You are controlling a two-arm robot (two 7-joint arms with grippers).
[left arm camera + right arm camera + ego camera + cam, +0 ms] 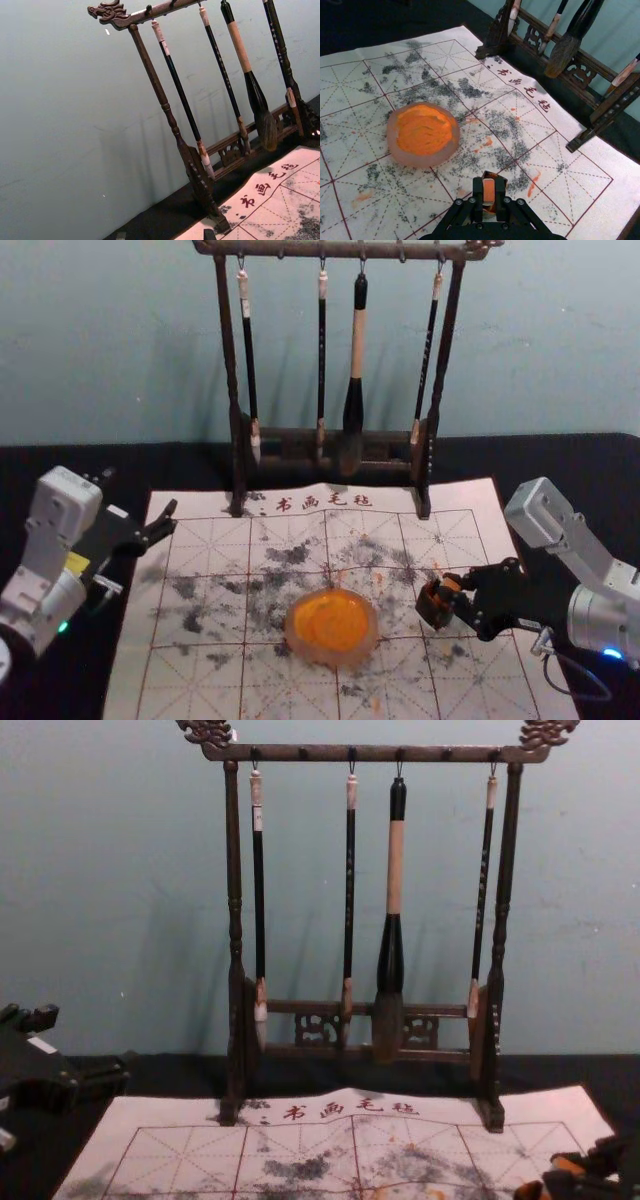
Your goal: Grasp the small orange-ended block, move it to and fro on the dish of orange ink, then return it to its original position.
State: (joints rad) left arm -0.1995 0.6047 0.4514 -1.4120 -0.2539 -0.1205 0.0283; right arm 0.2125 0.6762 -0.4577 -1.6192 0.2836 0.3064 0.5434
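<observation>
The right tool (pixel 455 602) was gripping the small orange-ended block (pixel 489 190) over the right part of the mat, its fingers closed against both sides. In the right wrist view the orange part appeared as a narrow oblong, its longer side running in line with the fingers. The tilt of the block's full long axis could not be determined, the fingers covering much of it. A small brown holder (pixel 433 610) was found at the fingertips; whether the block's lower part sat inside it could not be told.

The left tool (pixel 168 519) was parked by the left edge of the mat, open, fingertips apart.

The surface (pixel 540 462) was covered in black cloth. On it lay a pale mat (pixel 200 695), ruled in red with dashed guide lines, bearing printed characters along its far edge and marked with black and orange stains. A dark wooden brush rack (pixel 232 370) with carved ends stood upright at the far side, four brushes hanging from it, tips down. A plain blue-green wall (pixel 110 340) rose behind.

The round dish (pixel 372 633) rested on the mat, to the left of the block and apart from it. It contained orange ink (pixel 330 622), unevenly spread inside the pale, translucent rim.
</observation>
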